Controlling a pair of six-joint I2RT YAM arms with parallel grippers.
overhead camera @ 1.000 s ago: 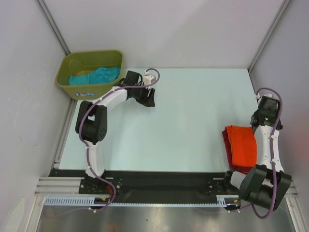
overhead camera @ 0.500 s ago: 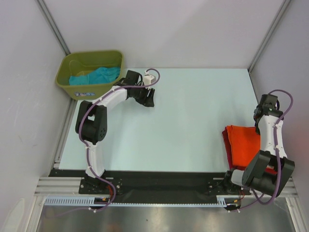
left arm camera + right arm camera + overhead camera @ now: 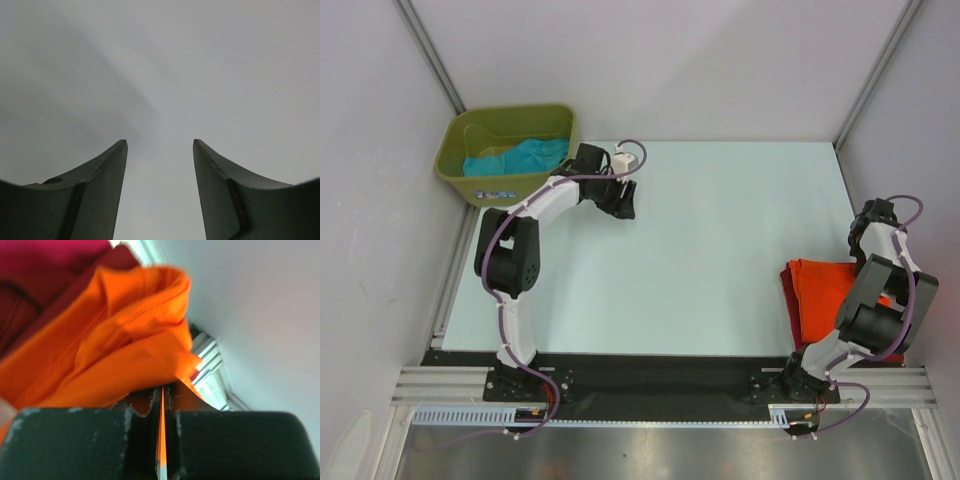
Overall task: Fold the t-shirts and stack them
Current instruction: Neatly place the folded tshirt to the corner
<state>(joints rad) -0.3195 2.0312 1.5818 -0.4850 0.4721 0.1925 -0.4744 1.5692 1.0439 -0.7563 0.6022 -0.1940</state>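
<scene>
The bright orange t-shirt (image 3: 820, 298) lies folded at the table's right edge, on top of the dark red t-shirt (image 3: 786, 286), whose edge shows beside it. My right gripper (image 3: 870, 238) is folded back over the shirt's far right corner. In the right wrist view it (image 3: 163, 390) is shut on a thin edge of the orange cloth (image 3: 115, 350), with the dark red cloth (image 3: 45, 260) behind. The teal t-shirt (image 3: 515, 157) lies crumpled in the bin. My left gripper (image 3: 625, 203) is open and empty beside the bin; its wrist view (image 3: 160, 145) shows only bare grey surface.
The olive-green plastic bin (image 3: 455, 150) stands at the table's far left corner. Grey walls close in both sides and the back. A metal rail (image 3: 215, 375) runs along the right wall, close to my right gripper.
My right arm has folded back, its elbow rising over the orange shirt and its gripper moving lower. My left gripper has edged a little left toward the bin.
</scene>
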